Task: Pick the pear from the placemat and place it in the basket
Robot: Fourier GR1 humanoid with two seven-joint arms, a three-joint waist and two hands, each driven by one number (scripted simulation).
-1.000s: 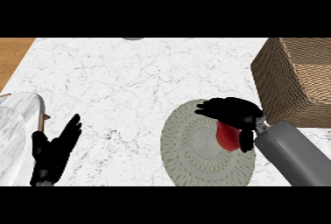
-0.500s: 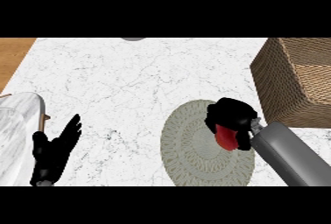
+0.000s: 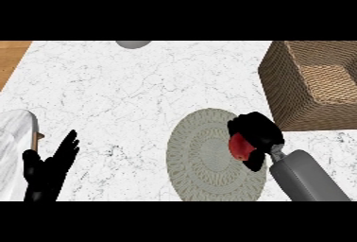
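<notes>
Nearest the robot, the left hand (image 3: 45, 175) sits at the lower left with its fingers straight and pointing up, grasping nothing, right next to a white slab-like thing (image 3: 14, 137) at the desk's left edge. On the other side, the grey right forearm (image 3: 307, 177) comes in from the lower right, and the right hand (image 3: 257, 132) has its fingers clenched round the red pear (image 3: 238, 145). The pear is at the right rim of the round placemat (image 3: 202, 160). Can't tell if it's touching the mat or lifted. Further back on the right is the woven basket (image 3: 279, 80), quite near the hand. The white marbled desk (image 3: 125, 90) runs back to a small grey object (image 3: 132, 43) at the far edge.
</notes>
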